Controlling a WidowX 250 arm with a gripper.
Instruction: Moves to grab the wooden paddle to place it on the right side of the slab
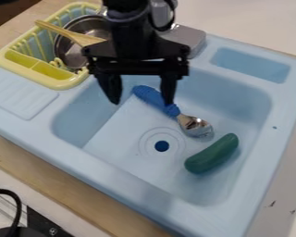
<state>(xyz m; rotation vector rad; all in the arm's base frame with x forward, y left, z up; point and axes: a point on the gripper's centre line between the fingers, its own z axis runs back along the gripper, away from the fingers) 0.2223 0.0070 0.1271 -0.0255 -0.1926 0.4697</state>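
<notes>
At the view's upper left, the paddle leans across the pot in the rack, its handle sticking out past the rim to the left. To its right hangs the gripper, over the sink, its two fingers well apart and holding nothing. The step in hand seems to be the approach: the paddle is ungrasped and has yet to be placed. The next move likely calls for the gripper to shift left to the rack, line its fingers up on either side of the paddle's shaft, and close without catching the pot. Which part counts as the slab, the pictures do not settle; the ribbed board at the left may be meant.

Counted from left to right, there are one ribbed board, one rack, one paddle, one pot, one gripper, one drain, one spoon with a blue handle, one green cucumber and one shallow recess in the sink's far rim.
</notes>
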